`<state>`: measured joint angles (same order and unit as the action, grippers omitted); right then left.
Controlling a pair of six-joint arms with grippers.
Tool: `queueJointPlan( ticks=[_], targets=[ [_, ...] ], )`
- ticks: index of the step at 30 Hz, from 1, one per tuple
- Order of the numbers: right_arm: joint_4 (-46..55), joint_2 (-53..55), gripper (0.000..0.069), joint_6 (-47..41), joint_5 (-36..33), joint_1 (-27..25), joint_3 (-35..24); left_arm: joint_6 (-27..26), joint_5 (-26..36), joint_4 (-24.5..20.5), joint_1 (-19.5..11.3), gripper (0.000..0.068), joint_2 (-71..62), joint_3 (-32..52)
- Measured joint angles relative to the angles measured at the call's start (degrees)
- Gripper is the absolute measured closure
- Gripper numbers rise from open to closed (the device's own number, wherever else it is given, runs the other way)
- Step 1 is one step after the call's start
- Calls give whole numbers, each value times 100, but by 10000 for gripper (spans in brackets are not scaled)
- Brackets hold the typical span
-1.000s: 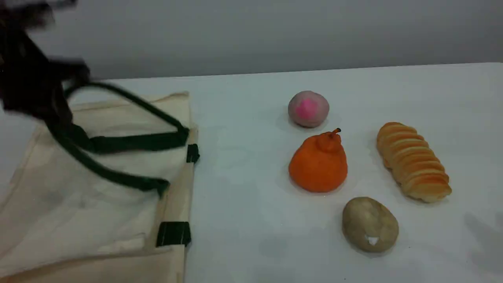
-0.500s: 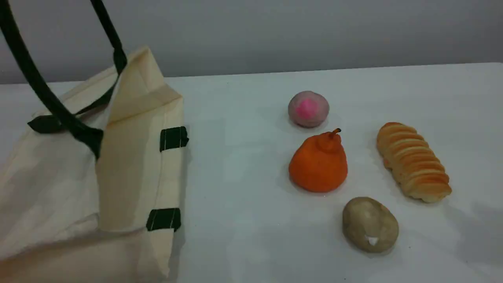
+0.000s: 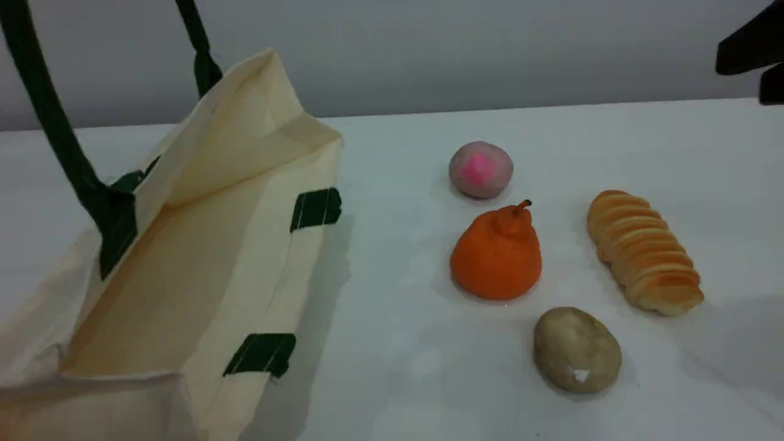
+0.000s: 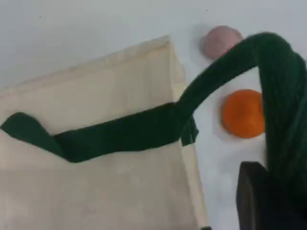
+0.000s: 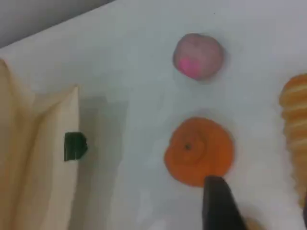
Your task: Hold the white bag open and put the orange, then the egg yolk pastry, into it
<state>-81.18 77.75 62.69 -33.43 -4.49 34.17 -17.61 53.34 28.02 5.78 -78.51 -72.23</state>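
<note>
A white bag (image 3: 202, 257) stands at the left of the bench (image 3: 398, 343), its mouth pulled open and one dark green handle (image 3: 43, 116) drawn taut upward out of the scene view's top edge. In the left wrist view, that strap (image 4: 283, 115) runs down beside the left gripper (image 4: 261, 201), whose fingers are closed on the handle; the second handle (image 4: 115, 132) lies slack across the bag's cream cloth.

To the right of the bag, well apart from it, four items sit on the bench. The orange (image 3: 496, 254) rests upright with its stem on top, near the middle of the group. The egg yolk pastry (image 3: 576, 349) lies just in front of it and to the right, with a small white mark on its near side. A greyish-pink ball (image 3: 481, 169) sits behind the orange, and a long ridged bread (image 3: 643, 251) lies at the far right.

The right gripper (image 5: 218, 203) hangs above the orange (image 5: 199, 151), nothing between its fingers; they stand apart. A dark part of the right arm (image 3: 750, 49) shows at the scene view's upper right corner.
</note>
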Motion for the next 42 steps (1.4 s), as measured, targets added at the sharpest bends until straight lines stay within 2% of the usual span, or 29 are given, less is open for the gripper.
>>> queueJointPlan(
  ticks=[3,7,9,17,24,28,42],
  targets=[
    [-222,123,355,222,-57,0,0,-85,129,29,255,610,0,0],
    [-307,242,355,393,-99,40,0,-142,233,-187,664,610,0,0],
    [-343,309,355,460,4,178,0,-124,262,-277,758,610,0,-27],
    [-1081,751,355,1043,1109,1363,14,-56,525,-266,758,610,0,-526],
    [-1599,1428,355,1621,1728,2161,512,-5,526,-310,758,610,-12,-527],
    [-1594,1878,355,1708,1871,2174,833,-5,526,-316,758,610,-12,-527],
    [-1660,3144,355,1855,1134,2174,1605,5,514,-419,753,610,-12,-522]
  ],
)
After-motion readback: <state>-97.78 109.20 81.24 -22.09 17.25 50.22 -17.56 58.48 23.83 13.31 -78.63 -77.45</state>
